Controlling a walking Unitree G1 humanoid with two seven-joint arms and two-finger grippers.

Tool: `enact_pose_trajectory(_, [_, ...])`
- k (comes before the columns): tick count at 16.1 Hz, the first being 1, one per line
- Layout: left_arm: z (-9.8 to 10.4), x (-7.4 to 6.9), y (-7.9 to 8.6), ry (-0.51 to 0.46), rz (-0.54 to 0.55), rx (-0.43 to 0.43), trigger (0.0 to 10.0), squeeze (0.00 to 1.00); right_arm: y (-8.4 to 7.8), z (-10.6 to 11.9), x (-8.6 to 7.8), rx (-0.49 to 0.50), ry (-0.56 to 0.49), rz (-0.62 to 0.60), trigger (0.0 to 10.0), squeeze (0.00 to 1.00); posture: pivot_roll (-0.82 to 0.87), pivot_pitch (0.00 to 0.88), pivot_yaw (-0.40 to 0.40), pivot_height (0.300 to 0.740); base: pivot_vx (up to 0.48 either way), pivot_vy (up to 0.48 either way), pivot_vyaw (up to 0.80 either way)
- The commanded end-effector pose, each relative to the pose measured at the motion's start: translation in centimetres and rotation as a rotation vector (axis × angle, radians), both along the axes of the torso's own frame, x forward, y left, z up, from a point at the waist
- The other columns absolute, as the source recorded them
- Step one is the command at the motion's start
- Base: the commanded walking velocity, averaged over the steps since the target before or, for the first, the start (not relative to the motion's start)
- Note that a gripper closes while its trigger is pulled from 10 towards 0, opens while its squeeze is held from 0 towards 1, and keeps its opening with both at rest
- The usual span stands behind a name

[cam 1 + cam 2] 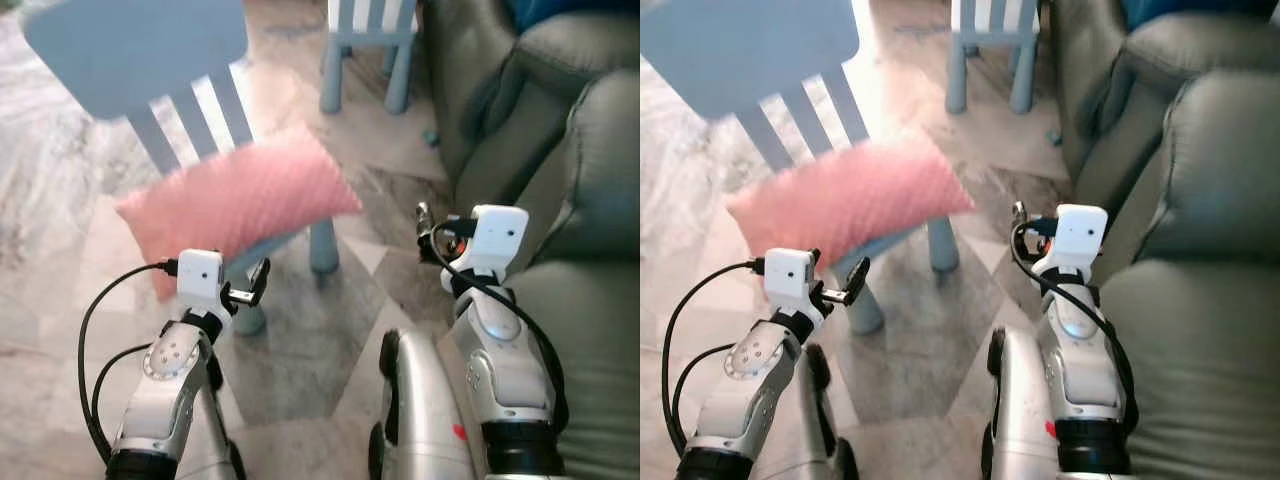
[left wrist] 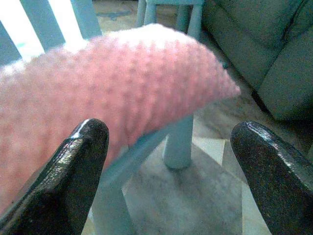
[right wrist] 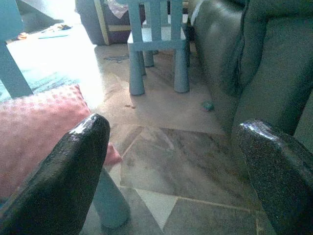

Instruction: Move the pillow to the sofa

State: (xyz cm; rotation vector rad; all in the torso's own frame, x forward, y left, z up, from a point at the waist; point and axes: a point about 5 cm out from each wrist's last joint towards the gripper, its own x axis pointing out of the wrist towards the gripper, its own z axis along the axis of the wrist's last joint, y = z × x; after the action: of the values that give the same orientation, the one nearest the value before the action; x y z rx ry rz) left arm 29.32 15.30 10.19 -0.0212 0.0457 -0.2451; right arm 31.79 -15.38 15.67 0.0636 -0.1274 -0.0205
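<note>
**Pillow pick-up: approach stage, nothing held**

Pillow (image 1: pixel 240 205): pink, dimpled cover; lying across the seat of a blue chair (image 1: pixel 135 55), leaning against the slatted back, one corner jutting past the seat edge toward the sofa (image 1: pixel 585 330). Not yet grasped.

Left gripper (image 1: pixel 252 285): raised just below and in front of the pillow's near edge, apart from it. Fingers (image 2: pixel 73 171) spread wide, empty; pillow edge framed between them in the left wrist view.

Right gripper (image 1: pixel 425 232): raised beside the sofa arm, past the pillow's jutting corner, well apart from the fabric. Fingers (image 3: pixel 73 171) spread wide, empty; aimed across bare floor (image 1: pixel 300 350) toward a second blue chair (image 1: pixel 370 40).

Sofa: grey-green, at the robot's right, seat cushion close beside the right arm.

Step in hand, as judged: closing in for the grasp.

Handling notes:
- Advance the left gripper until the near edge sits deep between the fingers before pinching; soft filling likely to slip from a shallow bite.
- Keep fingers above the seat rail; avoid catching the slats.
- Swing the right gripper inward to the jutting corner for a second hold, if a two-handed lift is wanted.
- Lift clear of the chair back before turning right to the sofa.
</note>
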Motion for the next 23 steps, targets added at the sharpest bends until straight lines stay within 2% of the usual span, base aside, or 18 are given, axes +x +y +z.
enact_pose_trajectory(1, [-0.3,0.0,0.2,0.007,0.006,0.021,10.0,0.00,0.1,0.3,0.1,0.003,-0.014,0.009,10.0,0.00,-0.06,0.132,-0.008,0.559,0.000,0.000,0.00])
enact_pose_trajectory(8, [0.2,0.9,0.0,-0.031,-0.004,0.061,10.0,0.00,0.4,0.2,0.5,0.009,-0.020,0.012,10.0,0.00,-0.05,0.098,0.008,0.683,0.000,0.000,0.00])
enact_pose_trajectory(11, [0.7,1.1,-0.4,-0.071,-0.047,0.070,10.0,0.00,0.7,0.2,0.6,0.021,-0.026,0.013,10.0,0.00,-0.05,0.090,0.020,0.738,0.000,0.000,0.00])
enact_pose_trajectory(23, [0.6,1.1,-1.0,-0.074,-0.084,0.047,10.0,0.00,0.7,0.8,1.1,0.017,-0.054,0.014,10.0,0.00,-0.06,0.092,0.016,0.740,0.000,0.000,0.00])
